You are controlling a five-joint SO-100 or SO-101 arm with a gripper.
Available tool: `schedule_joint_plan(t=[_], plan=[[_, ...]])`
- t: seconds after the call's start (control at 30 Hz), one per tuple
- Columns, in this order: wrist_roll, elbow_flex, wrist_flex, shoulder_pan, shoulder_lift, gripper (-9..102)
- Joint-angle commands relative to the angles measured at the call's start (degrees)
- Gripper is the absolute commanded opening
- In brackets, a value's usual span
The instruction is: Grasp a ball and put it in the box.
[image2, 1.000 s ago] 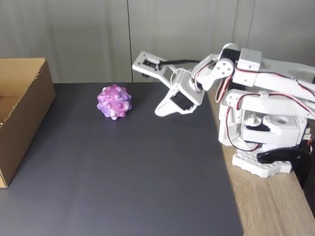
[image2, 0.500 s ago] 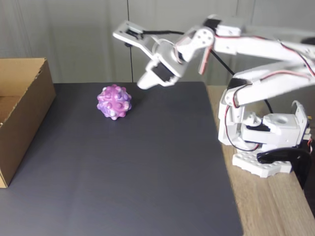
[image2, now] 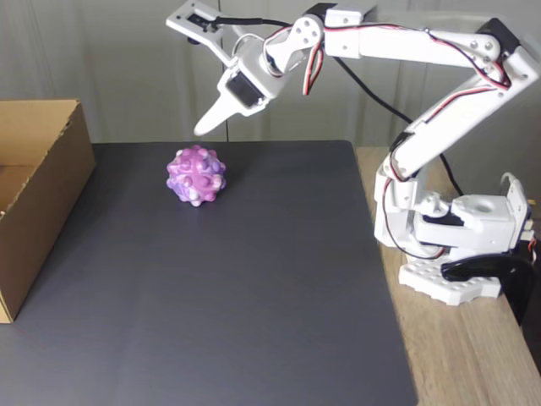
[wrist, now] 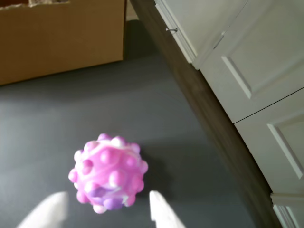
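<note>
Fingers [wrist: 161,213] appear spread apart in the wrist view, two blurred tips at the bottom edge, and the ball [wrist: 108,173] lies between and a little beyond them on the dark mat [wrist: 57,118], with the box [wrist: 61,40] further ahead. Because the ball is round and knobby, I think a descent slightly off centre could push it and make it roll away.

In the fixed view, the gripper [image2: 205,80] is open, high above the ball [image2: 196,175]; the box [image2: 42,194] stands well apart at left.
</note>
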Motion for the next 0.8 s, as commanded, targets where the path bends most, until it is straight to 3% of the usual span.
schedule_joint_plan(t=[0.0,0.77], plan=[[0.44,-2.90,-1.85,1.14,-0.62,39],[4.22,-7.03,-16.35,2.90,-24.35,46]])
